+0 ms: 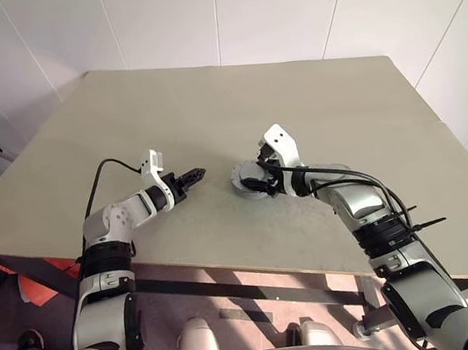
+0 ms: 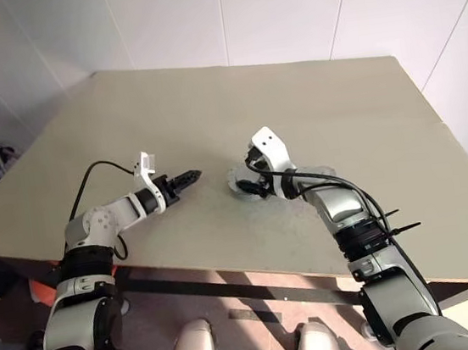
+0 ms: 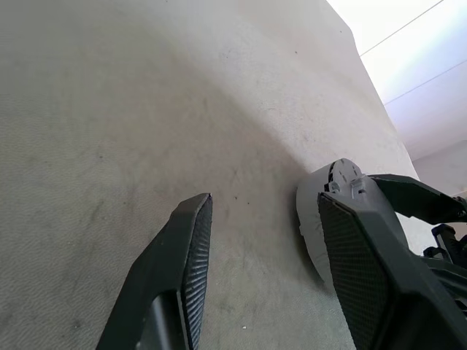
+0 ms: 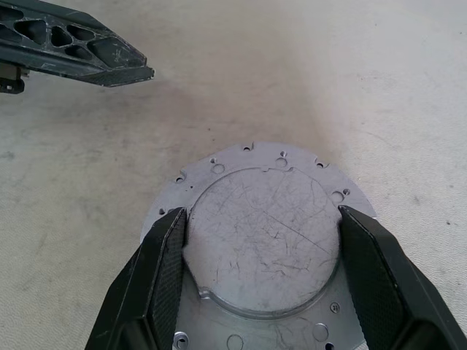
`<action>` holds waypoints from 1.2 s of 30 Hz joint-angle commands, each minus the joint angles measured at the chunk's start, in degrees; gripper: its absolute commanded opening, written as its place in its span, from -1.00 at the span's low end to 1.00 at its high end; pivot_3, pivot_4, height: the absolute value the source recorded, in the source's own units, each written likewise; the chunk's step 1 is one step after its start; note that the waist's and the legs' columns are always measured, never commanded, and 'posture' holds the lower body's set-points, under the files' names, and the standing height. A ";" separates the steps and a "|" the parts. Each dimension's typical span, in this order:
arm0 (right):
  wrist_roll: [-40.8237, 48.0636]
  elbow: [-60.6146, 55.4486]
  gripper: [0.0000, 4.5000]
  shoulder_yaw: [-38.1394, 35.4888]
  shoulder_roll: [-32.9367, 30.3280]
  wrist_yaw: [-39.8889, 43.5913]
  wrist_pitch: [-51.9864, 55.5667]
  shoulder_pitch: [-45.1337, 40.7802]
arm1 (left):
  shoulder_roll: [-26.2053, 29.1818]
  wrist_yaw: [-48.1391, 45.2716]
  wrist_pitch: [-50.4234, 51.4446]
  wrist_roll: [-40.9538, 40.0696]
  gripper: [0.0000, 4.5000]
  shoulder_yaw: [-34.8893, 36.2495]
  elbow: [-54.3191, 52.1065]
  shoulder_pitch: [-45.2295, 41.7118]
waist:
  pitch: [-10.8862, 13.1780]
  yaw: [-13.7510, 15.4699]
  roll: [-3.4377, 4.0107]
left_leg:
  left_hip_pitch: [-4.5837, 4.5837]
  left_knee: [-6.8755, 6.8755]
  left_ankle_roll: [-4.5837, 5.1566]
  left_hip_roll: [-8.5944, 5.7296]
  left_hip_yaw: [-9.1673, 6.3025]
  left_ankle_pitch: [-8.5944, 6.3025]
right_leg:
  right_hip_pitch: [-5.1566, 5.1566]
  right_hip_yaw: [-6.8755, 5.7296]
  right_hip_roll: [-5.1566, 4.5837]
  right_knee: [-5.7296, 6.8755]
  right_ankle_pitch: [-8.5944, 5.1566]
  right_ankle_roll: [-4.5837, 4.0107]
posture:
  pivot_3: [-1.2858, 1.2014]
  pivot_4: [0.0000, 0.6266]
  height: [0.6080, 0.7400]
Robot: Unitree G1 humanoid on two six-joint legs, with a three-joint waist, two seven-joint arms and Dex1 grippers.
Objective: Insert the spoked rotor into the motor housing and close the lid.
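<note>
Right wrist view | motor housing [image 4: 259,240] between right claw [image 4: 263,281] fingers, flat on table [image 4: 365,87]

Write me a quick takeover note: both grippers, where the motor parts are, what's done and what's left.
Right gripper: fingers straddle the raised round disc of a grey flanged metal part lying on the table; can't tell if it is clamped.
Left gripper: open, empty, just beside that part.
Whether the rotor is inside and the lid seated can't be told from here; check that first.
</note>
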 commanded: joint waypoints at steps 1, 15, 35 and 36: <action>-1.94 1.95 0.39 0.18 -1.63 -0.35 0.99 -0.62 | 0.42 -0.09 -0.28 -0.60 0.09 0.27 -2.14 -0.31 | 0.00 0.01 0.00 | 0.02 0.00 0.01 0.00 0.00 -0.01 | 0.02 0.00 0.00 0.00 0.00 0.00 | 0.03 -1.00 1.00; -3.43 2.72 0.39 2.57 -4.56 0.32 1.32 -0.18 | -0.16 0.07 0.38 -0.99 0.09 0.12 -2.91 -0.05 | -0.01 0.41 -0.01 | 0.26 -0.01 0.07 -0.02 0.00 -0.05 | 0.31 -0.01 -0.04 -0.04 -0.02 0.02 | 0.03 -1.00 1.00; -3.31 1.25 0.39 1.79 -3.71 -1.53 2.36 0.33 | -11.91 3.47 1.91 -1.92 -0.99 2.08 18.15 -15.75 | -0.02 0.68 -0.01 | 0.30 -0.07 0.07 -0.08 0.01 -0.04 | 0.38 0.00 -0.07 -0.13 -0.05 0.09 | 0.03 -1.00 1.00; -3.31 1.17 0.39 1.70 -3.71 -1.66 2.43 0.40 | -11.74 3.40 2.60 -1.62 -0.99 1.71 18.25 -15.59 | -0.02 0.73 -0.01 | 0.31 -0.07 0.08 -0.08 0.01 -0.05 | 0.38 0.00 -0.08 -0.13 -0.05 0.09 | 0.03 -1.00 1.00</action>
